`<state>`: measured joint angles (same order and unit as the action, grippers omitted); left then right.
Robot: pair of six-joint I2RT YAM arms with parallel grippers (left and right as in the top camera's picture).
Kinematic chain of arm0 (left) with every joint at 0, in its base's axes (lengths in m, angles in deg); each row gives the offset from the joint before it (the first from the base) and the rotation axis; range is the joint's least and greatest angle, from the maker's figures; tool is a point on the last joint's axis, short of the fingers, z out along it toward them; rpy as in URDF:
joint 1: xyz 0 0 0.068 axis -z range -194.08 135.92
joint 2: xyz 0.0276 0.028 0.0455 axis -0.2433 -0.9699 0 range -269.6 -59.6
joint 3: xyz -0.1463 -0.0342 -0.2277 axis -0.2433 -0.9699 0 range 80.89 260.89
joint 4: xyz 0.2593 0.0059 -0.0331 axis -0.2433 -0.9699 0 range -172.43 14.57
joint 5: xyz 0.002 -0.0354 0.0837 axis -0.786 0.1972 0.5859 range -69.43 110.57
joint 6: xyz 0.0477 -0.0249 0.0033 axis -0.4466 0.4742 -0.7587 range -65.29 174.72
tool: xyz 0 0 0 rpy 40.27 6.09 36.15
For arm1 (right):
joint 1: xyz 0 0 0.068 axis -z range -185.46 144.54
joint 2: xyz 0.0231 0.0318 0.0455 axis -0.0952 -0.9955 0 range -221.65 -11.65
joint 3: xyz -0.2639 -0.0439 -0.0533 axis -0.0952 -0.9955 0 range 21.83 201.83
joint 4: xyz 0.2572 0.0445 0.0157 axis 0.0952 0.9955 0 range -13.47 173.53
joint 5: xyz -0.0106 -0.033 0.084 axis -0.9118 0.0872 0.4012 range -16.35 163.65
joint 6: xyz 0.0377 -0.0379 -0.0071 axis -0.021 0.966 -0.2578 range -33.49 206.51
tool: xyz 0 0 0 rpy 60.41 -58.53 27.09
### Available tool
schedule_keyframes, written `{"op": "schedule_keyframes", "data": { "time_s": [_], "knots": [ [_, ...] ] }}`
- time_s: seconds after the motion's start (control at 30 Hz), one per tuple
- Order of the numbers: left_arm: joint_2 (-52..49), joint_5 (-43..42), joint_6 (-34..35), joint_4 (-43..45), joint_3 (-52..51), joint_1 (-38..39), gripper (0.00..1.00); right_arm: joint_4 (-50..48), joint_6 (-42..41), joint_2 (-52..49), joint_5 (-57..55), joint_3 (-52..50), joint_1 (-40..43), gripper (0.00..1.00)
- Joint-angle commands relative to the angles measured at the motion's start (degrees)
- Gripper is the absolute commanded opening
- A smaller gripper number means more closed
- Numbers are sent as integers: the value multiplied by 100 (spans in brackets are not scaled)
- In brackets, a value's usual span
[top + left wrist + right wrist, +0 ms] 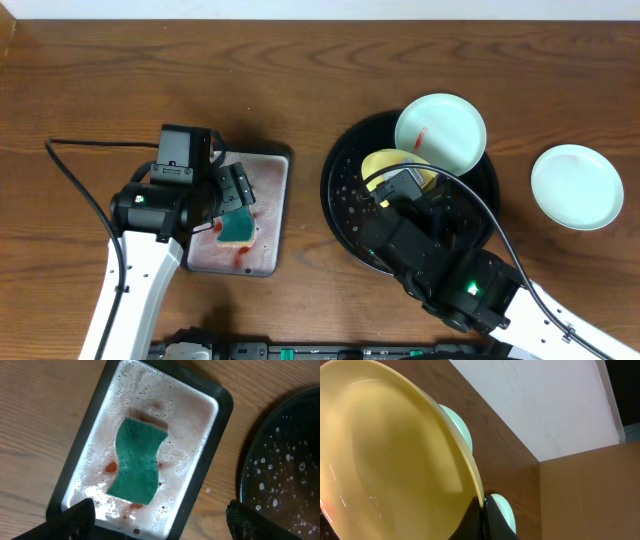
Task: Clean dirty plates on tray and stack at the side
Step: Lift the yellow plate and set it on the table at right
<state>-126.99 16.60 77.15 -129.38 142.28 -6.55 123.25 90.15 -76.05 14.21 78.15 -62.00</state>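
Observation:
My right gripper (484, 505) is shut on the rim of the yellow plate (395, 460), which it holds tilted above the round black tray (345, 190). From overhead, the yellow plate (390, 163) is partly hidden under that arm. A mint plate (440, 133) with a red smear leans on the tray's far rim. Another mint plate (577, 186) lies on the table to the right. My left gripper (160, 525) hangs open over the green sponge (137, 461), not touching it.
The sponge lies in a small rectangular white tray (195, 415) with a dark rim, filled with foamy, red-tinted water, left of the black tray (285, 475). A black cable (75, 170) loops across the table at the far left.

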Motion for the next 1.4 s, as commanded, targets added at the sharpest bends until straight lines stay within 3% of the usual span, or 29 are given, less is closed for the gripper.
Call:
{"op": "schedule_keyframes", "data": {
  "time_s": [0.0, 0.57, 1.37],
  "knots": [
    [-22, 9, -35, -22, 122, -24, 84, 4, 28, 33, -205, 144, -90, 1],
    [-22, 9, -35, -22, 122, -22, 84, 0, 243, 37, -1585, 142, -839, 1],
    [-22, 9, -35, -22, 122, -24, 84, 0, 243, 37, -1598, 144, -839, 1]
  ]
}}
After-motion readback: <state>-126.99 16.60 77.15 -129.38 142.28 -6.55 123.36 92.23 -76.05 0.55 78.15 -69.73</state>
